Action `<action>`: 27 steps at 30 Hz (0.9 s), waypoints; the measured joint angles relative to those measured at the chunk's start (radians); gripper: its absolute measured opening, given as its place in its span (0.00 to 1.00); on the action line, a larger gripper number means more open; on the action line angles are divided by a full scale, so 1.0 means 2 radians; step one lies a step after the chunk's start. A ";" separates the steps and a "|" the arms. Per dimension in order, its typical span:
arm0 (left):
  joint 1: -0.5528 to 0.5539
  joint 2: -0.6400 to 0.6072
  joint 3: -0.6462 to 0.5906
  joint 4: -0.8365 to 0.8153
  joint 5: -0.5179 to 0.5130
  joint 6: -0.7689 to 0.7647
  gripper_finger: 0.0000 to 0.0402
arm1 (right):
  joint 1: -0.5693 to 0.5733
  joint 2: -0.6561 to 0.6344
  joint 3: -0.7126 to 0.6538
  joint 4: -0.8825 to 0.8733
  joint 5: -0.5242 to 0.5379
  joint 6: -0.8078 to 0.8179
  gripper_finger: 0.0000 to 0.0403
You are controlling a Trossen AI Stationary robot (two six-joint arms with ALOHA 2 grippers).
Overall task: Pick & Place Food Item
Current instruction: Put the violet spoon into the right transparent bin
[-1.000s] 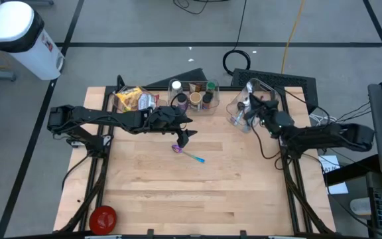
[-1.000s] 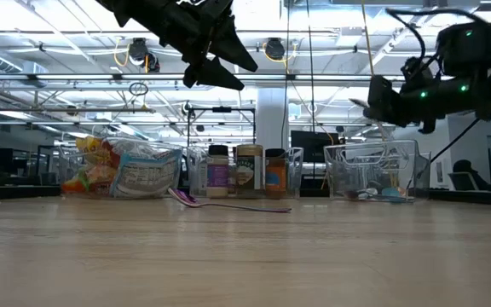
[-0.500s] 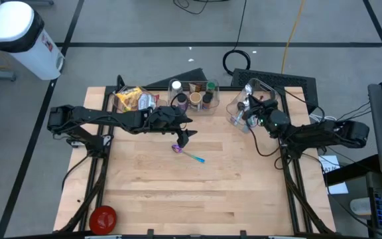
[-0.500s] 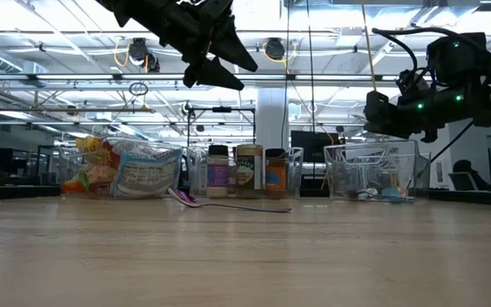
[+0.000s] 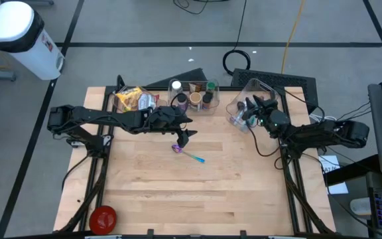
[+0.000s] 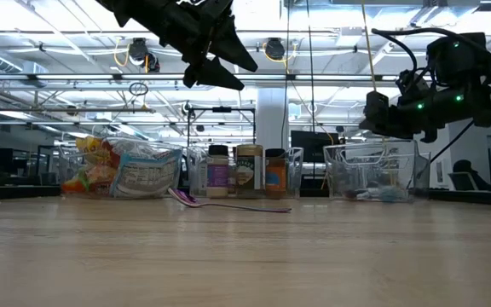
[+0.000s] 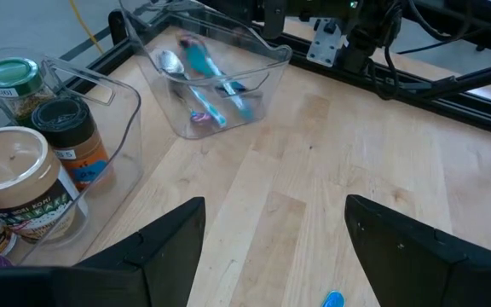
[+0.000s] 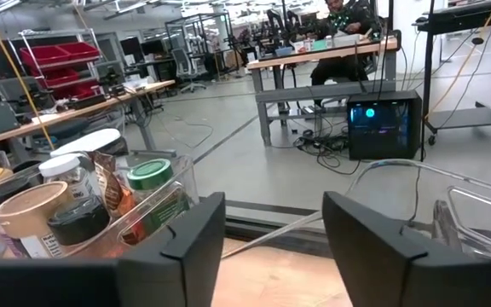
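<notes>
No actual food is moving here, it's cutlery. The utensils (image 7: 199,72) are lying in the clear bin (image 7: 262,51) at about 1 o'clock on the counter (image 5: 178,192). The right gripper (image 5: 249,106) is hanging right over that bin. A second ago it was clamped shut and now its fingers are standing apart with nothing between them. So I'm guessing the piece it brought over is now sitting in the bin with the rest.

One purple spoon (image 5: 188,155) is still lying loose on the counter, just toward 12 o'clock from the middle. The left gripper (image 5: 186,136) is hovering above it, open and empty, and hasn't budged. That spoon is probably next. The snack bags (image 5: 132,99) are sitting untouched at 11 o'clock.
</notes>
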 joint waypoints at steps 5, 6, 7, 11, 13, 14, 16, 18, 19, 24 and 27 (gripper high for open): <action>0.000 0.000 0.000 0.000 0.000 0.000 0.71 | 0.010 0.000 0.000 0.007 -0.001 0.000 0.52; 0.000 0.000 0.000 0.000 0.000 0.000 0.71 | 0.014 0.000 0.000 0.012 -0.002 0.000 0.52; 0.000 0.000 0.000 0.000 0.000 0.000 0.71 | 0.019 0.000 0.000 0.019 -0.002 0.000 0.52; 0.000 0.000 0.000 0.000 0.000 0.000 0.71 | 0.046 0.000 0.000 0.068 -0.047 -0.008 0.51; 0.000 0.000 0.000 0.000 0.000 0.000 0.71 | 0.062 0.000 0.001 0.099 -0.119 -0.025 0.51; 0.000 0.000 0.000 0.000 0.000 0.000 0.71 | 0.073 0.000 0.003 0.110 -0.152 -0.031 0.51; 0.000 0.000 0.000 0.000 0.000 0.000 0.71 | 0.103 0.000 0.013 0.111 -0.194 -0.039 0.52; 0.000 0.000 0.000 0.000 0.000 0.000 0.71 | 0.138 0.000 0.028 0.095 -0.207 -0.056 0.52; 0.000 0.000 0.000 0.000 0.000 0.000 0.71 | 0.158 0.000 0.041 0.076 -0.208 -0.067 0.53; 0.000 0.000 0.000 0.000 0.000 0.000 0.71 | 0.245 0.007 0.145 -0.106 -0.209 -0.116 0.55; 0.000 0.000 0.000 0.000 0.000 0.000 0.71 | 0.281 0.036 0.214 -0.216 -0.209 -0.128 0.55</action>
